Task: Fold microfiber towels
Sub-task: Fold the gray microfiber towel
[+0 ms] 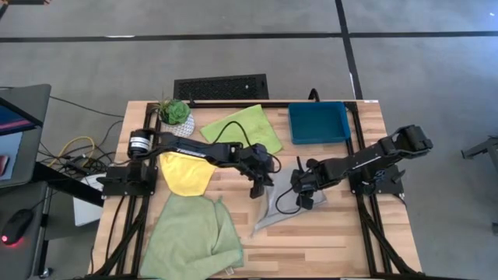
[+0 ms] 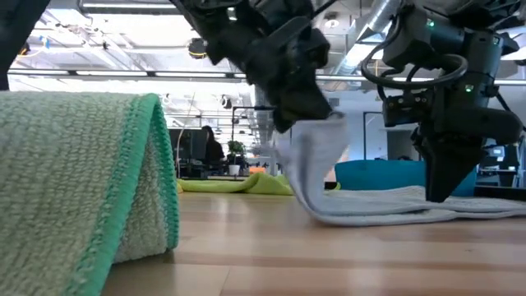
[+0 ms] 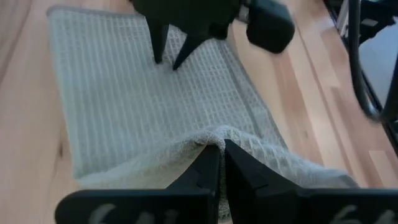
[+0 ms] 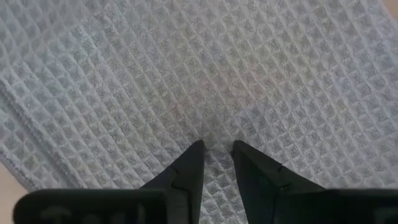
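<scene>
Both tools meet over the grey towel (image 1: 280,208) mid-worktop: left tool (image 1: 257,189) at its edge, right tool (image 1: 303,196) on it.

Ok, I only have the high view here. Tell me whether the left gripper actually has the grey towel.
Observer: Yes. The left gripper is shut on a bunched edge of the grey towel, seen in the left wrist view.
Operator: Confirm that the edge is off the table.
Observer: It is. The low view shows that edge lifted off the table while the rest lies flat.
Operator: Now report the right gripper.
Observer: The right gripper points down onto the flat cloth, fingers slightly apart, with nothing pinched between them.
</scene>
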